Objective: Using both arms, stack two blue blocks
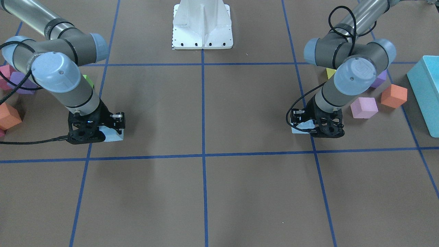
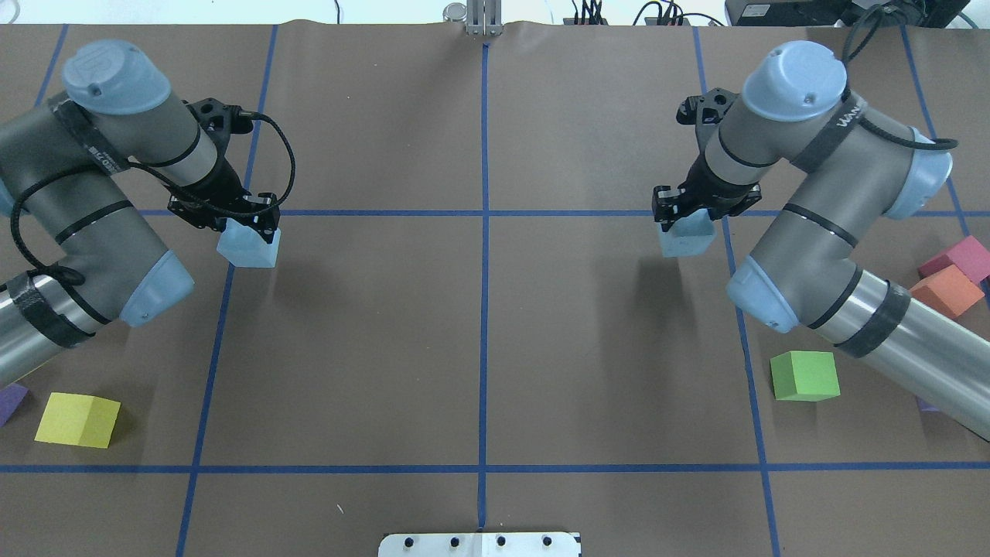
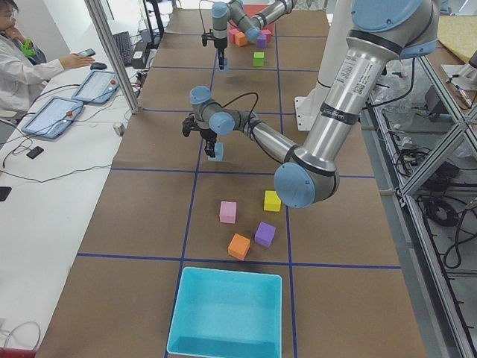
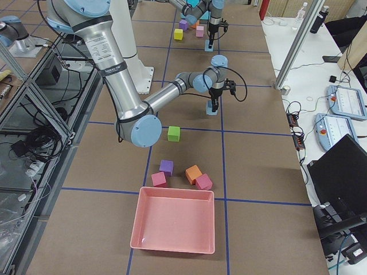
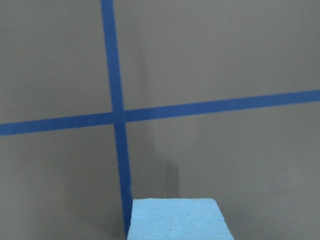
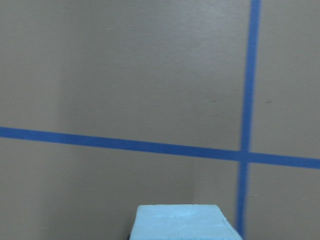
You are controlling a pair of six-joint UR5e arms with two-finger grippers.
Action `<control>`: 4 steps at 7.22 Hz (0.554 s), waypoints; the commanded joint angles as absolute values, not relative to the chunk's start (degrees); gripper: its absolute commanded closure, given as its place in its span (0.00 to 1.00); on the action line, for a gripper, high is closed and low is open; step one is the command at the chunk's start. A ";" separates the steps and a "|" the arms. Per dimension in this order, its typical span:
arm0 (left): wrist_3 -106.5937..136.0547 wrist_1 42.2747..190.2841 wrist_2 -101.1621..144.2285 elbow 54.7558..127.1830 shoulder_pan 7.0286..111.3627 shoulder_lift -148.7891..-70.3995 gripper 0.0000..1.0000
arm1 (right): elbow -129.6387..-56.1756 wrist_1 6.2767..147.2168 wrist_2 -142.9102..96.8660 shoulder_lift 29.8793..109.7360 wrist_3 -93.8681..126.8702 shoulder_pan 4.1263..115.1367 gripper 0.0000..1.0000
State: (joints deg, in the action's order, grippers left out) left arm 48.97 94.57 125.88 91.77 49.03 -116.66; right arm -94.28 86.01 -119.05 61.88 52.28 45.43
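Observation:
My left gripper [image 2: 247, 226] is shut on a pale blue block [image 2: 249, 247] and holds it just above the table at a blue tape crossing. In the front view this gripper [image 1: 310, 125] is on the right, its block [image 1: 297, 129] mostly hidden beneath it. My right gripper [image 2: 684, 216] is shut on the second pale blue block [image 2: 685, 238], also slightly off the table; in the front view it [image 1: 103, 132] is on the left with its block [image 1: 115, 136]. Each wrist view shows the top of its block [image 5: 177, 220] [image 6: 180, 222] at the bottom edge. The two blocks are far apart.
A yellow cube [image 2: 77, 419] and a purple cube [image 2: 9, 402] lie near my left arm. A green cube [image 2: 804, 376], an orange cube [image 2: 947, 290] and a magenta cube [image 2: 959, 255] lie near my right. A teal box [image 1: 427, 89] stands at the left end, a pink tray [image 4: 175, 220] at the right end.

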 commanded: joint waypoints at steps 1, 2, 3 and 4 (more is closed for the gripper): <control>53.33 92.37 125.95 91.85 48.87 -119.35 0.43 | -92.21 86.31 -117.35 54.70 62.01 40.45 0.42; 54.05 92.37 126.47 91.85 48.87 -119.36 0.43 | -89.76 86.31 -115.68 50.32 66.84 38.08 0.42; 55.18 92.37 127.17 91.85 48.87 -119.62 0.43 | -86.00 86.13 -114.36 45.31 70.89 36.32 0.42; 56.67 92.37 127.18 91.85 48.78 -119.97 0.43 | -83.78 86.13 -113.21 42.48 73.28 35.17 0.42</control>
State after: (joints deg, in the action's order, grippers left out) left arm 54.94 92.40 126.88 91.84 48.85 -119.55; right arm -87.15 86.19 -114.81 47.10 69.22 37.06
